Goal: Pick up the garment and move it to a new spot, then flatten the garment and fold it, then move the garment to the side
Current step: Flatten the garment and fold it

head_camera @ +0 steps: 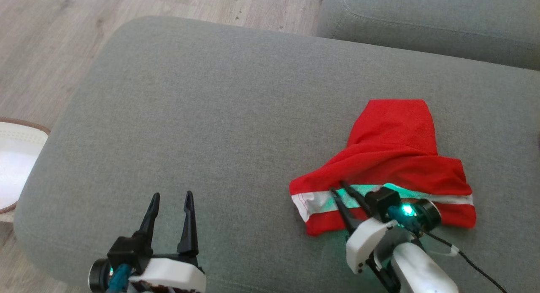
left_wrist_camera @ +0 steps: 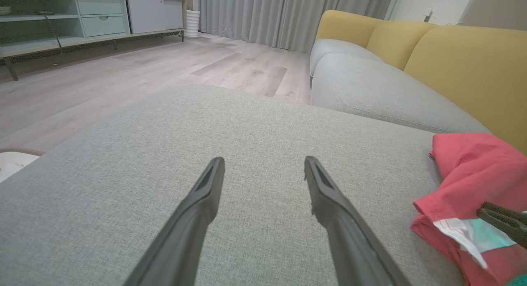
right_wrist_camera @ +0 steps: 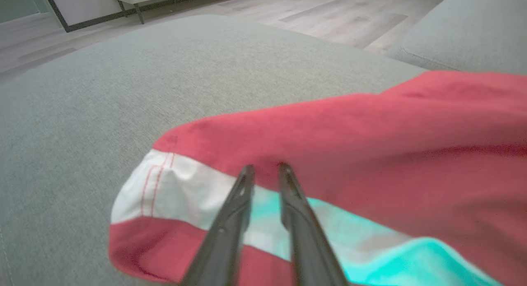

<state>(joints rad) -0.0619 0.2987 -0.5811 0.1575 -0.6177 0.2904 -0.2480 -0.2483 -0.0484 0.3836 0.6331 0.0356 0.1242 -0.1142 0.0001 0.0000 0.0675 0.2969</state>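
Red garment [head_camera: 392, 149] lies loosely folded under the tips of the right gripper [head_camera: 338, 187] — its white band [head_camera: 320, 200] runs crosswise to the near-closed fingers, a narrower flap pointing beyond them. Whether cloth is pinched is unclear; the left gripper [head_camera: 172, 194] gapes, well aside.

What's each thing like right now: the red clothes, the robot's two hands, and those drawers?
garment: loosely folded on the grey cushion, fairly flat.
left gripper: open, empty, above the cushion.
right gripper: fingers nearly together, tips at the garment; grip unclear.
drawers: shut.
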